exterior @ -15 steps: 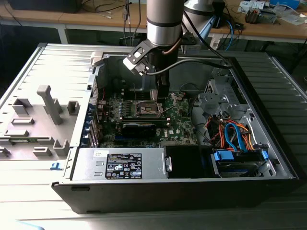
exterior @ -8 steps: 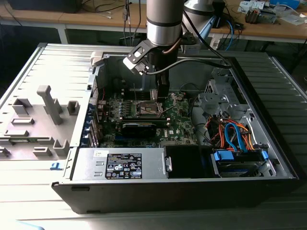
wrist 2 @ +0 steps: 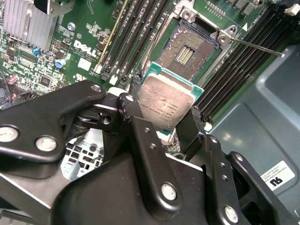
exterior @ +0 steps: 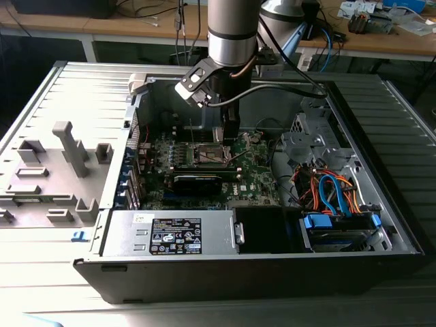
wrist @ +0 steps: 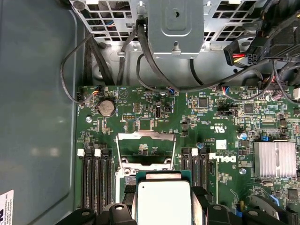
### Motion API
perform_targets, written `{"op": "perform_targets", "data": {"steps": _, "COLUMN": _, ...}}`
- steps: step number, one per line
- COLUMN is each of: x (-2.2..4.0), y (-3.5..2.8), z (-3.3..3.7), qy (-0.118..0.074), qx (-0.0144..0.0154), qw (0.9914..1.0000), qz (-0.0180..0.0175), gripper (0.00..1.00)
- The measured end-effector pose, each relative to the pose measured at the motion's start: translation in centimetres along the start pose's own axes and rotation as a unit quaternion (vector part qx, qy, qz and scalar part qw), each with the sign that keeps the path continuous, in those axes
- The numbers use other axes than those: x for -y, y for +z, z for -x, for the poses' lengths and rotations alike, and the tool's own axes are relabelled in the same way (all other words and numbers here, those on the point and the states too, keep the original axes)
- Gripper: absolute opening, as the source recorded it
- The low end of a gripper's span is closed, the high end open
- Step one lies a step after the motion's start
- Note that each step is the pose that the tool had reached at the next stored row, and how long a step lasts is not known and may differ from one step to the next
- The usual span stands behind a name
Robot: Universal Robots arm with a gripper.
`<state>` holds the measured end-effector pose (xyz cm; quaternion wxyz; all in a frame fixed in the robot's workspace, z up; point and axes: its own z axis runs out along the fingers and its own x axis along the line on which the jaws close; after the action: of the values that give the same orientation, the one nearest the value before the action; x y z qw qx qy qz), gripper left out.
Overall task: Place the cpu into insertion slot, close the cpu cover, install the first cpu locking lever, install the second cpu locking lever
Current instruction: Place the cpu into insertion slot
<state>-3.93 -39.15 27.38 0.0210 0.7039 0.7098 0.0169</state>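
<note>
My gripper (wrist 2: 161, 111) is shut on the cpu (wrist 2: 166, 100), a small square chip with a silvery top and a green edge, pinched between two black fingers (wrist 2: 127, 107). The insertion slot (wrist 2: 189, 48) lies open on the green board just beyond the chip, its dark pin field bare. In the first wrist view the cpu (wrist: 164, 202) sits between the fingers, and the cpu cover (wrist: 145, 137) stands raised behind it. A thin locking lever (wrist 2: 257, 48) sticks out beside the slot. In the exterior view the gripper (exterior: 230, 136) hangs over the slot (exterior: 208, 155) inside the open case.
Black memory slots (wrist 2: 136, 37) flank the socket on both sides. A finned heatsink (wrist: 275, 158) sits on the board, and cables (wrist: 154, 61) hang from a metal bracket. The grey power supply (exterior: 170, 235) and a drive bay with blue cables (exterior: 337, 204) fill the case's near side.
</note>
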Motion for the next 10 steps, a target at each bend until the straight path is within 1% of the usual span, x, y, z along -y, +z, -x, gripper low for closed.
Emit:
{"op": "perform_targets", "data": {"steps": 7, "x": 0.01, "y": 0.06, "z": -0.10, "qy": 0.000, "qx": 0.0000, "qw": 1.00000, "qz": 0.0000, "gripper": 0.55}}
{"op": "perform_targets", "data": {"steps": 10, "x": 0.04, "y": 0.21, "z": -0.25, "qy": 0.000, "qx": 0.0001, "qw": 1.00000, "qz": -0.0001, "gripper": 0.55}}
